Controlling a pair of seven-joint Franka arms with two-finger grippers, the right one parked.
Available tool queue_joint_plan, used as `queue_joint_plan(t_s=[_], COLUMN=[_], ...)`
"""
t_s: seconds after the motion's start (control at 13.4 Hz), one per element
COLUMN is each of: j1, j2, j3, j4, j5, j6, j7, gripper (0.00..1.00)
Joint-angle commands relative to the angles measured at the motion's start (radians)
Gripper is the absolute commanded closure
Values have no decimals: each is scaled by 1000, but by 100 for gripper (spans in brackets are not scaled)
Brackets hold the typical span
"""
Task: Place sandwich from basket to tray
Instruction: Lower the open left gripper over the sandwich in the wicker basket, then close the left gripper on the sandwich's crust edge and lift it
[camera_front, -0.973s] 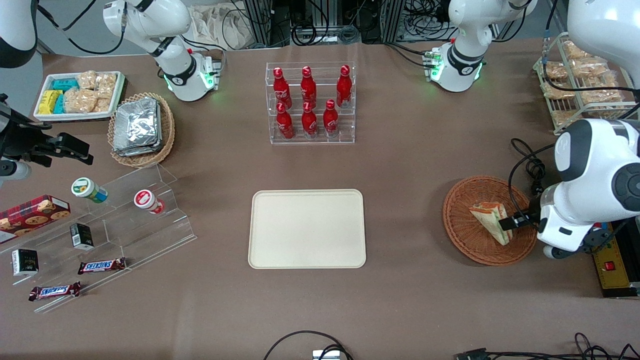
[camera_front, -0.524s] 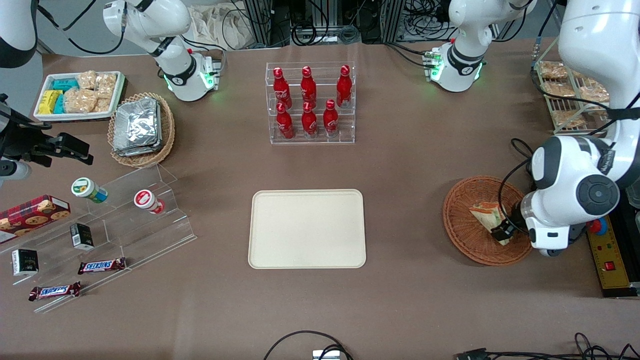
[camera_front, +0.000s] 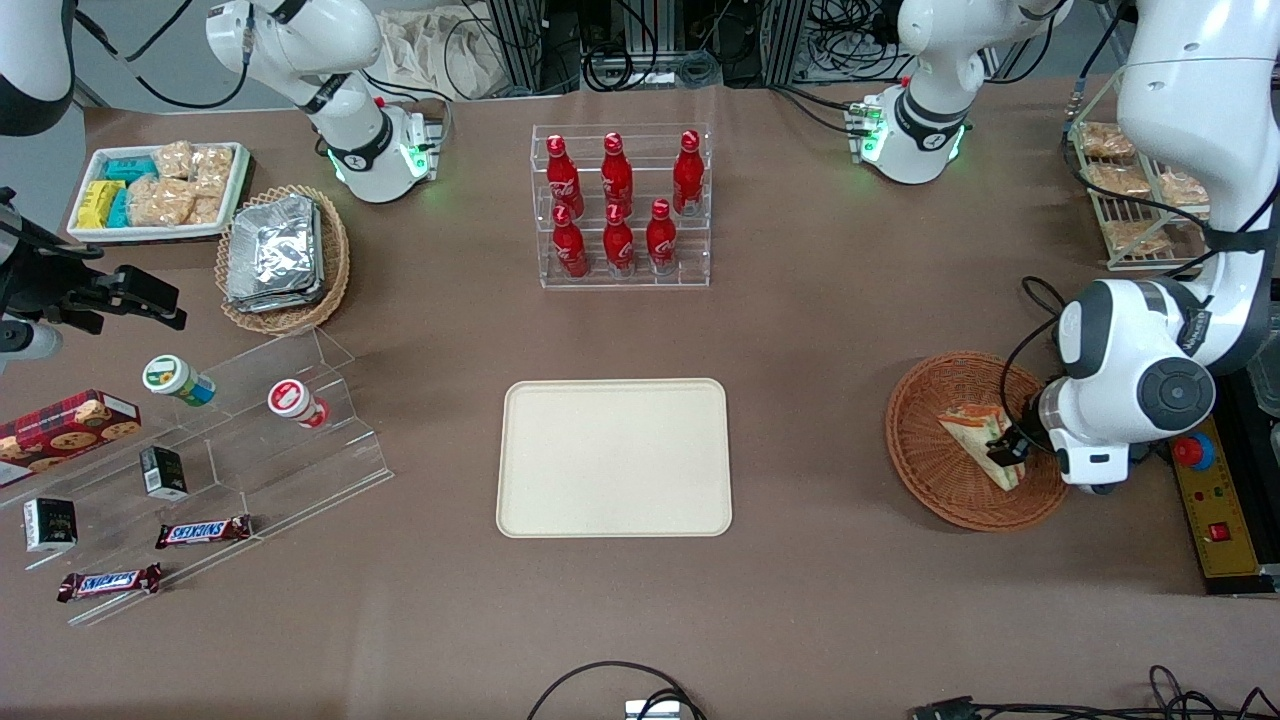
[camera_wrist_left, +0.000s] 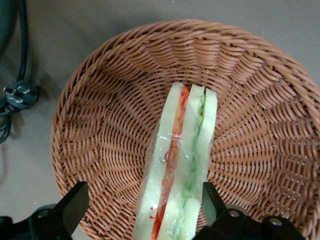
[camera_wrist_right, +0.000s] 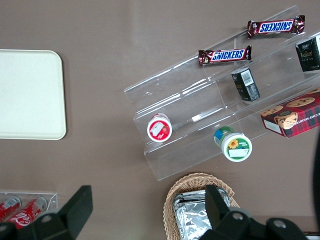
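Tool (camera_wrist_left: 142, 202) spread wide, straddling sandwich (camera_wrist_left: 181, 165) – in basket (camera_wrist_left: 100, 125)

gripper (camera_wrist_left: 142, 210) astride sandwich (camera_wrist_left: 182, 165) | basket (camera_front: 925, 470) rim low | tray (camera_front: 614, 457) bare

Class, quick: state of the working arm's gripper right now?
Gripper: open, fingers on either side of the sandwich in the basket, holding nothing yet.

Even, bright overhead light is recorded; soft shadows are cast beneath the arms; glare, perhaps, on the crumpled silver foil packets (camera_front: 272, 255).
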Motion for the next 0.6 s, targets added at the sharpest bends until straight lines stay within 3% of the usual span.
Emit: queue_joint_plan(t_s=[0.0,0.3,0.37,0.45,0.52], j1=[3,-8,-14,-14,-13], j2=[22,39,36,30,27], j3=[-10,-16,-16,-16,-16], j4=[-5,3,20,44,54], j5=[14,15,24,32,60], j6=[34,37,35,28,23], j7=[-46,-93,-95,-80,-60], gripper=[0,0,13,39,52])
